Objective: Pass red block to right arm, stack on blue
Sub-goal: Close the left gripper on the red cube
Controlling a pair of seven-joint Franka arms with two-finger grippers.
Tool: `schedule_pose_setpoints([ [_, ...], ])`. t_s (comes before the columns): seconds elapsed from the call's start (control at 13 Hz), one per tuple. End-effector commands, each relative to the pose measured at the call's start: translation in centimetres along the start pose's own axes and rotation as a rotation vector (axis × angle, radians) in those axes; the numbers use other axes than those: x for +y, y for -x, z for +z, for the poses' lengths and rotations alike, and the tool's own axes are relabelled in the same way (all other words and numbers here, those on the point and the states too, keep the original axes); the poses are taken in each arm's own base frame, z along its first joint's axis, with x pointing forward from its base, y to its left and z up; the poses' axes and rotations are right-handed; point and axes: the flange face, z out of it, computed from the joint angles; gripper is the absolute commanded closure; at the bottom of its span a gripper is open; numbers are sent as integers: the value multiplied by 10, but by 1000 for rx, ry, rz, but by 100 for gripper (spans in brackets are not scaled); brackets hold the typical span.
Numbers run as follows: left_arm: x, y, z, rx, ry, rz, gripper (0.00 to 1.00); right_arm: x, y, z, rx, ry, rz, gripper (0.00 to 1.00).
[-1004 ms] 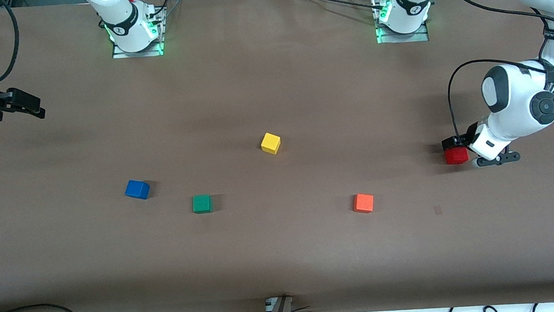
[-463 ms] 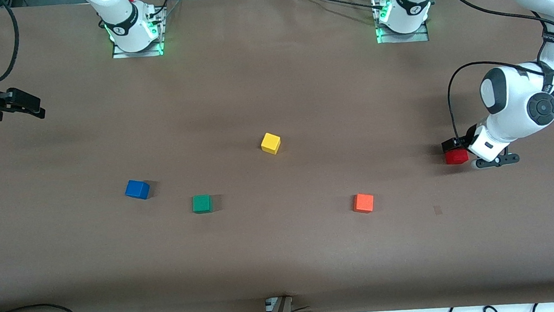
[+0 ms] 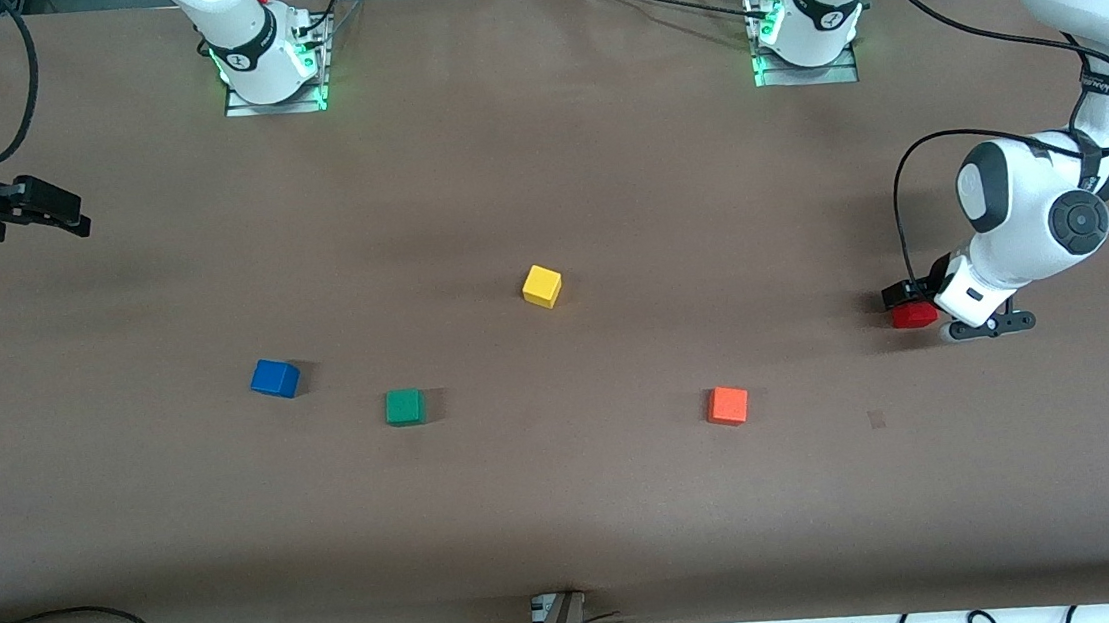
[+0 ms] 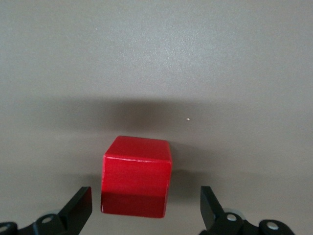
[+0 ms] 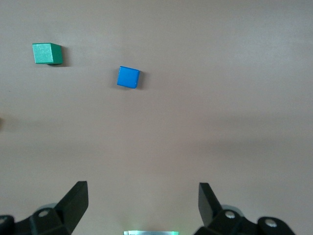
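Note:
The red block (image 3: 913, 316) sits on the table at the left arm's end. My left gripper (image 3: 922, 311) is low around it, open, one finger on each side. In the left wrist view the red block (image 4: 137, 183) lies between the two fingers (image 4: 80, 208) with a gap on both sides. The blue cube (image 3: 274, 378) sits toward the right arm's end and also shows in the right wrist view (image 5: 128, 77). My right gripper (image 3: 54, 211) waits open and empty over the table's edge at the right arm's end; it also shows in its own wrist view (image 5: 143, 201).
A green cube (image 3: 404, 406) lies beside the blue one, slightly nearer the camera. A yellow cube (image 3: 541, 286) sits mid-table. An orange cube (image 3: 727, 405) lies between the green cube and the red block. Cables hang along the table's front edge.
My left gripper has sunk a little lower around the red block and its wrist has shifted slightly. The red block and the right arm have not moved.

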Motion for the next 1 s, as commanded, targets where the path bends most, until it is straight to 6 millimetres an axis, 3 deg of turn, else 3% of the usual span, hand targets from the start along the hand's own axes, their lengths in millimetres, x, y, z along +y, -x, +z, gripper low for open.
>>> schedule_pose_setpoints([
  [0.0, -3, -6, 2, 5, -13, 31, 27, 2, 6, -6, -1, -11, 17, 0],
  [0.15, -5, -9, 1, 10, -17, 35, 37, 1, 6, -6, 1, -11, 16, 0],
  [0.39, -8, -10, 4, 6, -48, 67, 72, 2, 6, -6, 1, -11, 17, 0],
  [0.54, -7, -10, -8, 12, -52, 133, 100, 1, 5, -4, -4, -12, 17, 0],
  [0.77, -6, -12, -27, 42, -60, 203, 100, 0, 6, -4, -10, -15, 16, 0],
  [0.93, -4, -13, -41, 54, -68, 344, 100, -1, 5, -3, -11, -19, 14, 0],
])
